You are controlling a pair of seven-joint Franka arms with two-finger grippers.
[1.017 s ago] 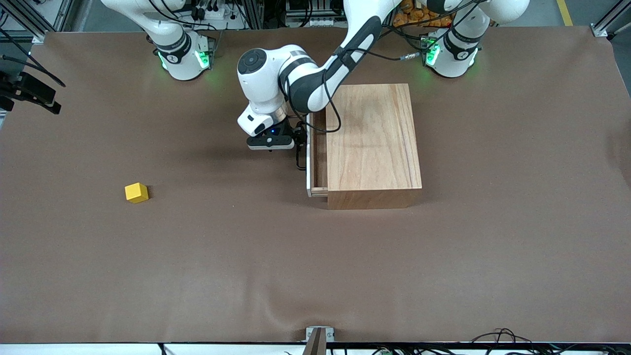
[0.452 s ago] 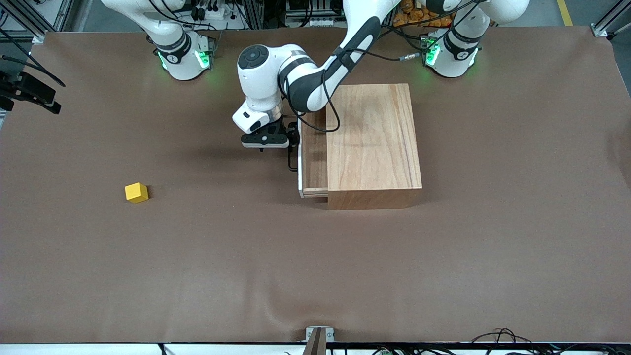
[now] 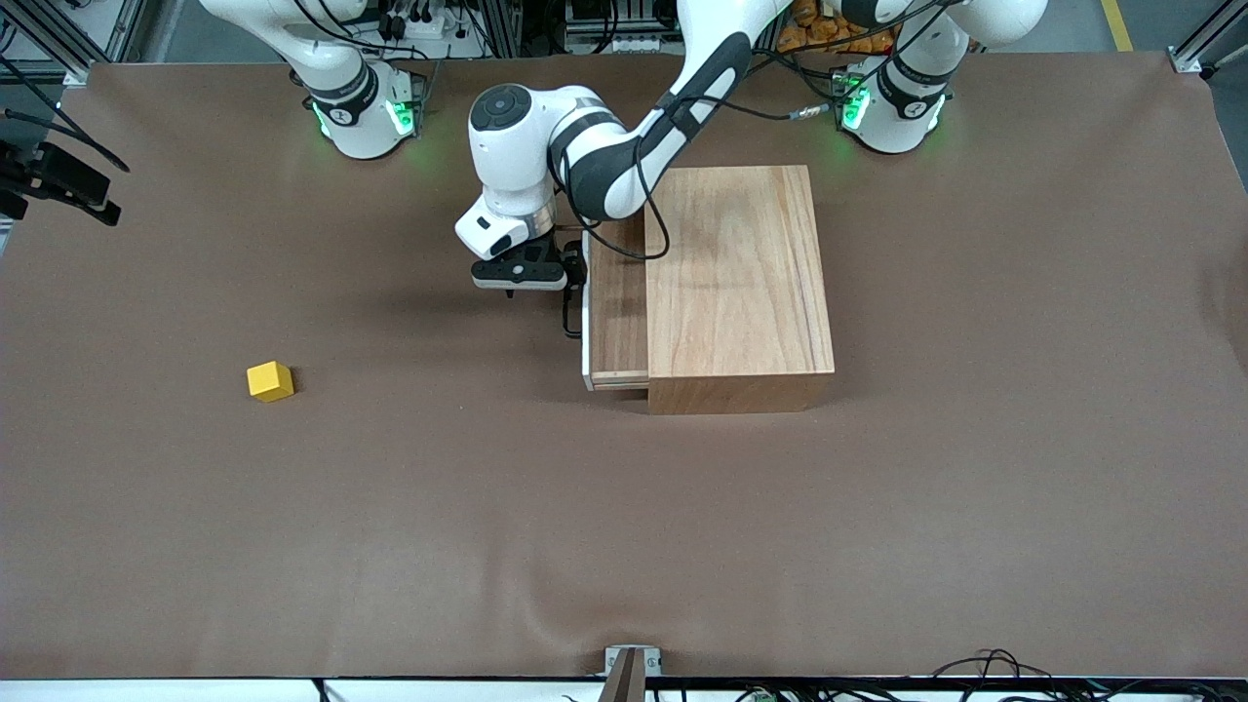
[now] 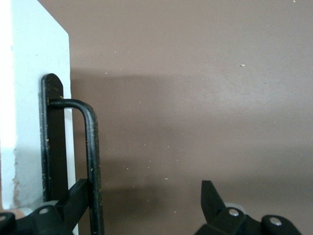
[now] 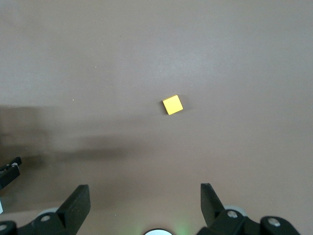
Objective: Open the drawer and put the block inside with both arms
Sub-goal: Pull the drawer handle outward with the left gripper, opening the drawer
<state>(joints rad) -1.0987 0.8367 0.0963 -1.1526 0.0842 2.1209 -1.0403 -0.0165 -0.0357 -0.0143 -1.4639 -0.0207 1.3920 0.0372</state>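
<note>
Two white arms stand at a brown tabletop [image 3: 624,507], their green-lit bases along its edge farthest from the front camera. One, the left arm [image 3: 624,156], reaches down in front of the drawer [image 3: 616,302] of a plain wooden box [image 3: 739,283] that sits toward its own end of the tabletop. The drawer is pulled partway out toward the right arm's end, showing a strip of its wooden floor between the white front panel [image 4: 34,98] and the box. The left gripper [image 3: 573,273] is at the black wire handle [image 4: 91,161]: in the left wrist view one finger [image 4: 73,203] lies between the handle's wire and the white panel, hooked inside the loop and touching the wire, while the other finger stands well apart over bare tabletop, so the jaws are spread wide and not clenched on the wire. The block [image 3: 270,380], a small yellow cube, rests alone on the tabletop, well apart from the box, toward the right arm's end and a little nearer to the front camera than the drawer front. The right arm [image 3: 331,68] waits raised; the right gripper [image 5: 144,205] is released with its fingers wide apart, high over the tabletop, and the block shows small below it in the right wrist view. No brand name, label or other writing can be read on the box, the block or the arms; the small marks on the bases are too small to tell.
</note>
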